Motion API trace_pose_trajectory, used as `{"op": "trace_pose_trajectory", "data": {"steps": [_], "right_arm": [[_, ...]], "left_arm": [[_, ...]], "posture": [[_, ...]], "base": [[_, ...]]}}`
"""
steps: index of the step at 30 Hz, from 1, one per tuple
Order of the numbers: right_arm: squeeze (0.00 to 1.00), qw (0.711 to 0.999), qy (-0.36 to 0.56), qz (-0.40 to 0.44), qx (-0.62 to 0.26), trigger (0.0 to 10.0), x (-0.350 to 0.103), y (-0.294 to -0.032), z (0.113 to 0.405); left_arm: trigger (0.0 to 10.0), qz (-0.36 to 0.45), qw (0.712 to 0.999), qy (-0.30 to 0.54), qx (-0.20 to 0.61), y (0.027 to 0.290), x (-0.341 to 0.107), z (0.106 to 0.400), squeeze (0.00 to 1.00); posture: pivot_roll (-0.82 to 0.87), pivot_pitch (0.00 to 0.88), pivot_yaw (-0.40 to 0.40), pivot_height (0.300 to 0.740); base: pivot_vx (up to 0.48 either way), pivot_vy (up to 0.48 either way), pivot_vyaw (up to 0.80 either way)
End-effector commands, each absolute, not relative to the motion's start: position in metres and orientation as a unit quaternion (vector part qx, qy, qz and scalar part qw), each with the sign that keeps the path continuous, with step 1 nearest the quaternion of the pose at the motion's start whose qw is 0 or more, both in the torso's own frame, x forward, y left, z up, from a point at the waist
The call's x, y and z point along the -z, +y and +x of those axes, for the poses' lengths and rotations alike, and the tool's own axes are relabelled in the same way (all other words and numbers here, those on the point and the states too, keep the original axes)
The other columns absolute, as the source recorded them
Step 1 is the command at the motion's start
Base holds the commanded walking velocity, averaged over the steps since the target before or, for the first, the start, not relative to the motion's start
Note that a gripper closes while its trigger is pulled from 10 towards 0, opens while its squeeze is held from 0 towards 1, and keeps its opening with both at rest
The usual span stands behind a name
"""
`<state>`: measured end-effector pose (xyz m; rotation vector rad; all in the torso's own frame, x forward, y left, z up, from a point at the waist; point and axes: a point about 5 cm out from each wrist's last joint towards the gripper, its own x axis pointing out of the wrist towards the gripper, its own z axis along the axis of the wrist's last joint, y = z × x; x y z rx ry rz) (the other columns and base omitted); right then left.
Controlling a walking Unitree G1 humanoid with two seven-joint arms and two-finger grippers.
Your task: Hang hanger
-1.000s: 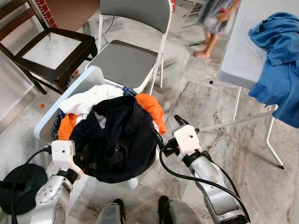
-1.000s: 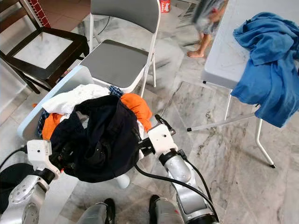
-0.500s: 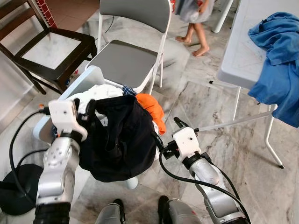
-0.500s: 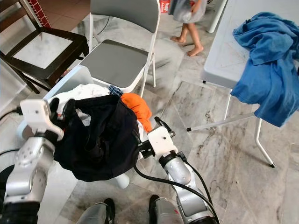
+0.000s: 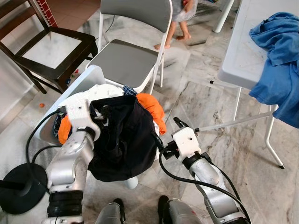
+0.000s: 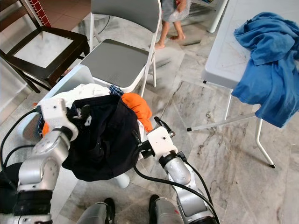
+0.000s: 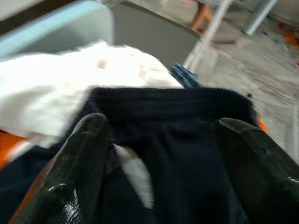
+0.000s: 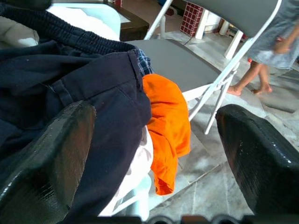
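Hanger: none can be made out among the clothes. My left gripper [image 5: 103,113] sits at the waistband of the dark garment [image 5: 124,140], fingers [image 7: 81,154] spread wide with the cloth between them, not clamped. My right gripper [image 5: 161,145] is at the garment's other edge, fingers apart, holding nothing. Advice: close on the waistband before lifting clear of the basket [image 5: 86,77]. Beyond stand the grey chair [image 5: 126,60] and a person [image 5: 180,18].

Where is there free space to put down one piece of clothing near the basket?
The grey seat of the folding chair behind the laundry basket is bare. The white table is bare beside the blue cloth. The basket is crowded: the dark garment, orange cloth and both end effectors, left, right.
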<state>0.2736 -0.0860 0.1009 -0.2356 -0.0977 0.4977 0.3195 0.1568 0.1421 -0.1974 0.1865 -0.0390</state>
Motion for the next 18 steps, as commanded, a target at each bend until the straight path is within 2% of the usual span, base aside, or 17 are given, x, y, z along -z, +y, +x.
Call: {"op": "trace_pose_trajectory", "data": {"steps": [1,6,8,18], "right_arm": [[0.00,0.959,-0.050,-0.119,-0.254,10.0,-0.101,-0.083,0.270],[0.00,0.958,-0.050,-0.119,-0.255,10.0,-0.101,-0.083,0.269],[0.00,0.958,-0.048,-0.119,-0.255,10.0,-0.100,-0.083,0.269],[0.00,0.958,-0.043,-0.118,-0.257,10.0,-0.098,-0.082,0.268]], "left_arm": [[10.0,-0.092,0.988,0.121,0.011,0.158,-0.133,0.315,1.00],[10.0,-0.092,0.983,0.159,-0.007,0.163,-0.127,0.316,1.00],[10.0,-0.089,0.983,0.163,-0.011,0.166,-0.128,0.315,0.00],[10.0,-0.080,0.970,0.223,-0.051,0.183,-0.115,0.299,0.00]], "posture": [[-0.02,0.280,-0.025,0.740],[-0.02,0.285,-0.024,0.740],[-0.02,0.286,-0.023,0.740],[-0.01,0.288,-0.016,0.740]], "base": [[0.000,0.000,0.00],[0.000,0.000,0.00],[0.000,0.000,0.00],[0.000,0.000,0.00]]}}
